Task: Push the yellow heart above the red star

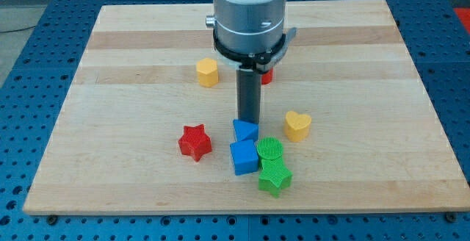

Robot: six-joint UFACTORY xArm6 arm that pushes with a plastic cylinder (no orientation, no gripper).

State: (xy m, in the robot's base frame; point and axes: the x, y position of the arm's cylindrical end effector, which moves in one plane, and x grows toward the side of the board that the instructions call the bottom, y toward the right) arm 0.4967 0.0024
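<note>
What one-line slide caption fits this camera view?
My tip touches the blue blocks, between the red star at left and the yellow heart at right.

Single camera view only; no second view, so nothing is shared. Camera sits beyond the view's bottom edge of the wooden board (132,189), raised, looking down at an angle across it toward the view's top. The board narrows toward the top, consistent with that tilt. Near enough that the board fills most of the width, with blue perforated table (22,123) showing on all sides. The arm's grey housing (248,9) enters from the top centre and is cut off by the frame, so the arm's upper part is out of sight. My tip (248,120) seems to sit near frame centre, roughly on the optical axis.
</note>
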